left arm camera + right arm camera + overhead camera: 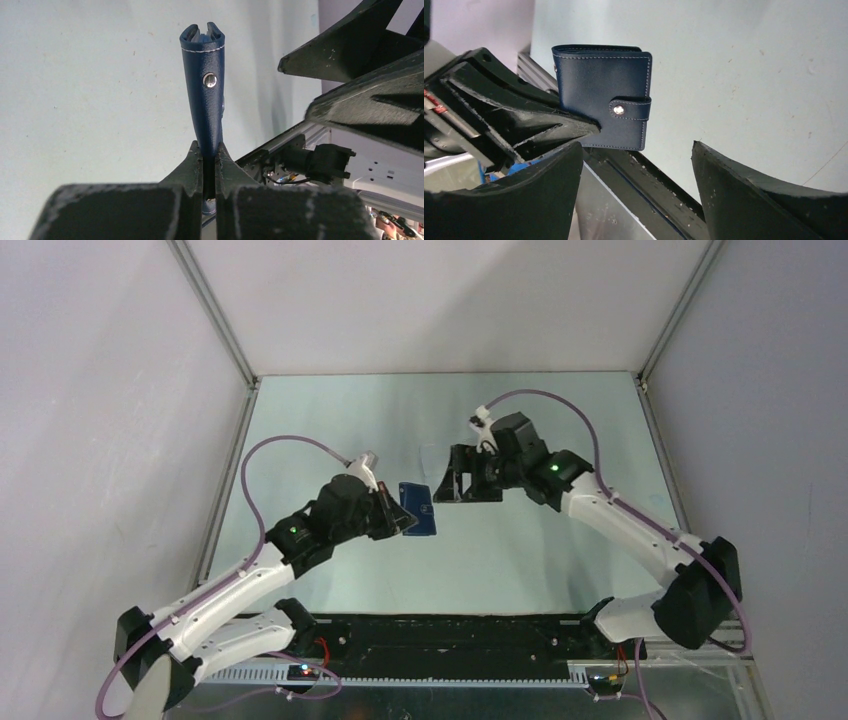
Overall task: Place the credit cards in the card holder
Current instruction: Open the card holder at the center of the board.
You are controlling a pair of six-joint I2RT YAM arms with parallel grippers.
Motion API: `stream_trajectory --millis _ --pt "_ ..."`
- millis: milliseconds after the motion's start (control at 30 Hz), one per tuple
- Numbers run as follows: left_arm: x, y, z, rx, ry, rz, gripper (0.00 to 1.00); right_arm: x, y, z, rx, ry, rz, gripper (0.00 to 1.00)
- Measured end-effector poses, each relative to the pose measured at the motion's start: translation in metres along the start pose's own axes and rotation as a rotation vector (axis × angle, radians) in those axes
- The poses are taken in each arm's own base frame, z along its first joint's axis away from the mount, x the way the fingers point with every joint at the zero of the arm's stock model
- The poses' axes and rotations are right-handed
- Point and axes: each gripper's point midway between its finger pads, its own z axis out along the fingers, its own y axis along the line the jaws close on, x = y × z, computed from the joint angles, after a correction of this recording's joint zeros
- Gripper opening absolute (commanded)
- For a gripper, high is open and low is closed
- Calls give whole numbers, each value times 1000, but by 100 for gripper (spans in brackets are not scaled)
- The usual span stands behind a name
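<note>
Pale grey walls w/ metal corner posts box in a light blue-green table [520, 570], and both arms reach in from its near edge toward the middle. Left arm [250, 575] carries the left gripper [402, 518], jaws pinched narrow on a lower edge of the card holder [417, 508], which hangs in the air over the table's middle, apart from the surface and well away from every edge. Right arm [620, 520] brings the right gripper [447, 476] just beside the holder w/ jaws spread wide, nothing btwn them, no contact visible. From the right wrist view the holder stands upright and folded shut, its strap tab [631, 109] wrapped round the front and pressed down on a small metal stud [619, 110]. No credit cards can be picked out for certain in any view. Judgement: the step in hand is prob. handing the holder over to the right gripper, w/ no card in yet. Next move likely calls for the right gripper to close on the free edge and take hold of the holder, and the left grip then to let go; the holder is small, so aim matters.
</note>
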Motion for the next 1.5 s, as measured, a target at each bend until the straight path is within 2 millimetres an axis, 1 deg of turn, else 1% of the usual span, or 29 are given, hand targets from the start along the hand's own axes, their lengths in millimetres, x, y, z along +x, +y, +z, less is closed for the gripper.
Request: stream_trajectory --millis 100,300,400,567,667,767,867,1000,1100,1133,1167,1233,1300,1367,1433,1500 --pt "8 4 0 -25 20 4 0 11 7 16 20 60 -30 77" --pt "18 5 2 -42 46 19 0 27 24 45 46 138 -88 66" --pt "20 6 1 -49 55 19 0 35 26 57 84 165 -111 60" --pt "22 19 0 -103 60 17 0 42 23 70 195 195 -157 50" --pt "24 22 -2 -119 64 14 0 44 16 74 267 197 -186 48" --pt "23 21 -5 -115 61 12 0 49 2 76 345 207 -199 46" --pt "24 22 -8 -118 61 10 0 51 3 77 349 206 -198 43" --pt "19 19 -17 -101 30 5 0 46 5 78 339 187 -178 42" --pt "14 15 -21 -82 9 4 0 41 9 73 322 166 -168 41" --pt "14 13 -22 -72 7 4 0 37 7 70 333 151 -176 41" --pt "12 7 -25 -46 -1 4 0 31 -5 66 388 129 -182 40" --pt "6 -6 -34 16 -27 6 0 25 -38 59 496 117 -169 40" --pt "-1 -18 -40 64 -55 7 0 25 -69 51 584 129 -145 41" --pt "-7 -26 -45 101 -79 7 0 25 -93 44 642 143 -119 41" --pt "-9 -29 -46 113 -86 7 0 25 -104 37 660 152 -101 42" --pt "-9 -30 -46 116 -88 5 0 24 -104 30 632 146 -86 44"
